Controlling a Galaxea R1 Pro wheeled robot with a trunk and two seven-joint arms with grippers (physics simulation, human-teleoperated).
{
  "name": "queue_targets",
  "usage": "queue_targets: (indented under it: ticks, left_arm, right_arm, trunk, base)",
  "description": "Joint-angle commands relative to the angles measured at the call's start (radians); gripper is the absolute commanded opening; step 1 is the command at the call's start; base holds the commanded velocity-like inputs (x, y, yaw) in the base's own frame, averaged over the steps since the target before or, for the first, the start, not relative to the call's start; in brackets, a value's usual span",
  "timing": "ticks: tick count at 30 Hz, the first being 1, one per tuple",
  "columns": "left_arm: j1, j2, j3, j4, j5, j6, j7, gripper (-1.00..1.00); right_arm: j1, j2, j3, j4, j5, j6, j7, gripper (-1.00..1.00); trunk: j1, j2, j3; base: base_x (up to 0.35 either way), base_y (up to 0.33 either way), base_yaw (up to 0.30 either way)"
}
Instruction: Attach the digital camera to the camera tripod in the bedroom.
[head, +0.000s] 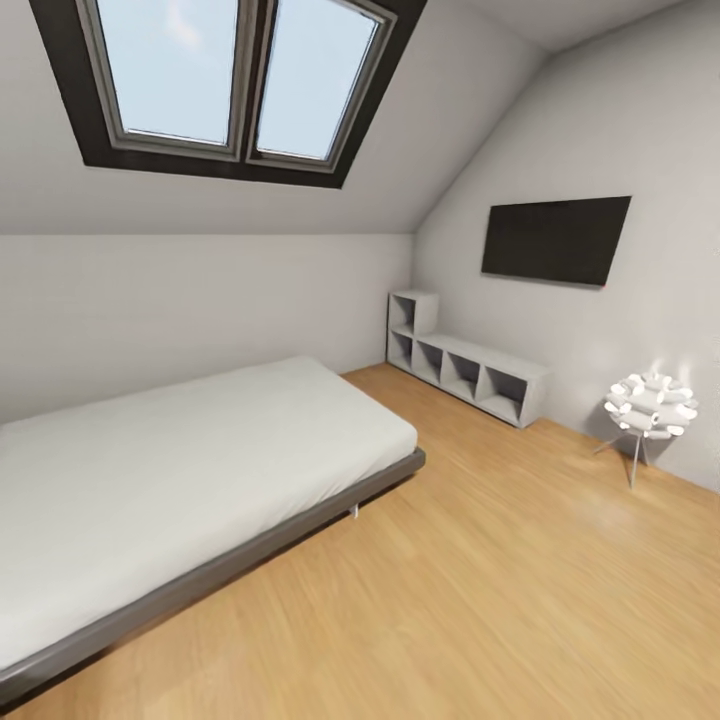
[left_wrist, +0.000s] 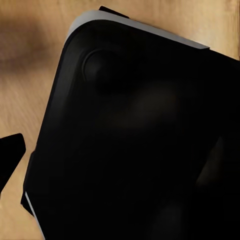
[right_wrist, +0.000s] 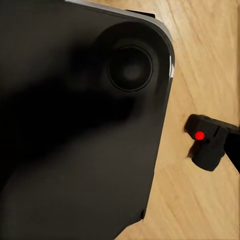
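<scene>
Camera (right_wrist: 206, 141): we see the small black body with its red dot in the right wrist view, held in our right gripper above the light wood floor (right_wrist: 200, 60) just beside the rounded corner of our dark base (right_wrist: 75, 130). A dark edge touches it at the frame's border; that is a finger of the right gripper, and that gripper is pinching the camera.

From the head view we look across the bedroom: a low bed (head: 180, 460) with a pale mattress on a dark grey frame stands against the sloped wall, under a dark-framed skylight (head: 230, 80). White cubby shelves (head: 465, 365) run along the far right wall, below a black screen (head: 555, 240) mounted on it. A white lamp (head: 650, 405) on thin metal legs stands on the floor near the shelves.

In the left wrist view we see the base (left_wrist: 135, 145) over the floor, and a dark tip (left_wrist: 10, 155) at the edge; we cannot tell the left gripper's state.
</scene>
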Motion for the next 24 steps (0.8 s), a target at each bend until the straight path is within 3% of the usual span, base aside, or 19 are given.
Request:
queue_targets:
  ticks: [1, 24]
  left_arm:
    - [0.0, 0.0, 0.002, -0.001, 0.005, -0.003, 0.0, 1.0]
    - [0.0, 0.002, 0.009, -0.001, 0.015, -0.006, 0.001, 1.0]
  right_arm:
    - [0.0, 0.0, -0.002, 0.0, 0.007, -0.003, 0.0, 1.0]
    - [0.0, 0.002, -0.012, 0.0, -0.003, -0.006, 0.0, 1.0]
  trunk:
    - [0.001, 0.0, -0.001]
    - [0.001, 0.0, -0.001]
  base:
    - [0.264, 0.0, -0.108]
    - [0.031, 0.0, -0.243]
